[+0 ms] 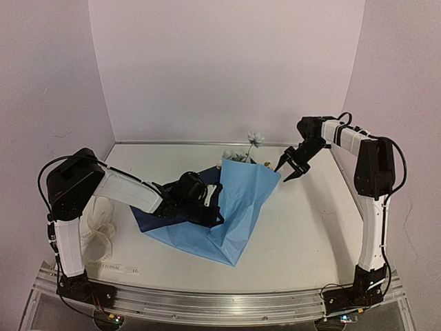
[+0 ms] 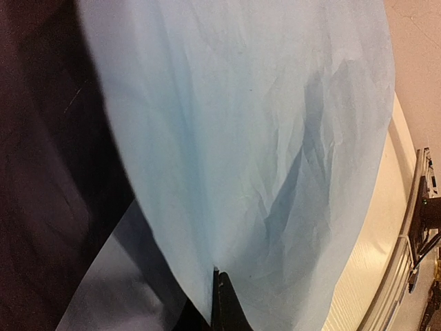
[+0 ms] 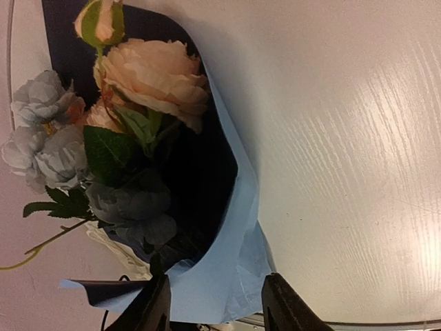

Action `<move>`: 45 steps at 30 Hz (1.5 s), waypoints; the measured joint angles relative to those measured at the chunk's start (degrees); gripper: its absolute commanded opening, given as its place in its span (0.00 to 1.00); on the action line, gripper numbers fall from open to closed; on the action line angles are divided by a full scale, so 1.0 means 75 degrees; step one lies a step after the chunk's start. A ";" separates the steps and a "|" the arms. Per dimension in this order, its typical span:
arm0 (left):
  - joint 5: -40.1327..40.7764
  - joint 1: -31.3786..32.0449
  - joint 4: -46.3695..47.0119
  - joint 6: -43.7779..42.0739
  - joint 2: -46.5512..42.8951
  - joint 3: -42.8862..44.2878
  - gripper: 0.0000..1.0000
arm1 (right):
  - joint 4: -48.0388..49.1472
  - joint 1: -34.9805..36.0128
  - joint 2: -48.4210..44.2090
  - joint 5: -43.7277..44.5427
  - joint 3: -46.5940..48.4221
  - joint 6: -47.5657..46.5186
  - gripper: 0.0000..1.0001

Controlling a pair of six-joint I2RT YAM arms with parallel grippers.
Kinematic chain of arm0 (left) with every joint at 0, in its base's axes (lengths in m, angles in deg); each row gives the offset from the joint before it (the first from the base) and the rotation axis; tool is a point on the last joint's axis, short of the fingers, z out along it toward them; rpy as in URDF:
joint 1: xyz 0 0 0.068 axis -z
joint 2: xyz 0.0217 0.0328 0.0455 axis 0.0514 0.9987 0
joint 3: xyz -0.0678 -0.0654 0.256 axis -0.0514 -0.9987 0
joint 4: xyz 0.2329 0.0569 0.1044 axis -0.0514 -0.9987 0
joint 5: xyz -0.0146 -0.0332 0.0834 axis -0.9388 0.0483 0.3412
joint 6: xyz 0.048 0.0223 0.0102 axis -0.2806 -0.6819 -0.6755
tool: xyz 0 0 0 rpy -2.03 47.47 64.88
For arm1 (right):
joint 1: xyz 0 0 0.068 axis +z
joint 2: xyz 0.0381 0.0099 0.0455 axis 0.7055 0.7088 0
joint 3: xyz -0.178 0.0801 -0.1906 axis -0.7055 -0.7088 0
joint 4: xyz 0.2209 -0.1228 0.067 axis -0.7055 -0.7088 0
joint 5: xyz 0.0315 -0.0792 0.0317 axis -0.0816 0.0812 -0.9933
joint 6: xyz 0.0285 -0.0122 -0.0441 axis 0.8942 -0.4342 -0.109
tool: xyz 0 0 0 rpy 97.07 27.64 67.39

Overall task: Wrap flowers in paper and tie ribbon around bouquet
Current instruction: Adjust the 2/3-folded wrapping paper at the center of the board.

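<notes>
**Right jaws (image 3: 217, 284) face the paper's free edge (image 3: 231, 272)**

Right jaws stand released at the far right of the bundle. In the wrist view the light blue edge of the paper runs across the gap between the two fingers, touching neither as far as I can tell. From above, these jaws (image 1: 289, 167) hang just beside the paper's upper right corner (image 1: 274, 174), slightly above the surface (image 1: 310, 221).

Flowers (image 3: 148, 76) lie inside the fold, with the blooms poking out at the far end toward the back wall (image 1: 255, 140). The stems are hidden under the sheet. The bundle's long axis runs from the near corner of the paper up to those blooms, so the right arm is nearer the bloom end.

Left jaws (image 1: 215, 212) are clenched at the middle of the bundle. They appear to pinch the raised flap, whose pale face fills the left wrist view above one dark fingertip (image 2: 222, 303).

Closing the wrap likely depends on the right jaws taking the edge straight ahead of them and carrying it across the axis toward the left arm. The ribbon (image 1: 102, 234) lies bunched by the left arm's base, well apart from the paper and not yet used.
</notes>
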 measured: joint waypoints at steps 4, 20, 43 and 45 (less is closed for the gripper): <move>0.0000 0.0000 0.0000 -0.0034 0.0000 0.0000 0.00 | -0.0323 0.0000 0.0259 0.0130 0.0423 0.0027 0.52; -0.0003 0.0000 0.0000 -0.0048 0.0000 0.0000 0.00 | -0.0627 -0.0031 0.0951 0.0748 0.1352 0.0691 0.53; 0.0000 0.0000 0.0000 -0.0118 0.0000 0.0000 0.00 | -0.0712 -0.0035 0.1178 0.0494 0.1192 0.1012 0.22; 0.0001 0.0000 0.0000 -0.0145 -0.0003 -0.0001 0.00 | -0.0761 -0.0035 0.1304 0.0487 0.1264 0.1015 0.14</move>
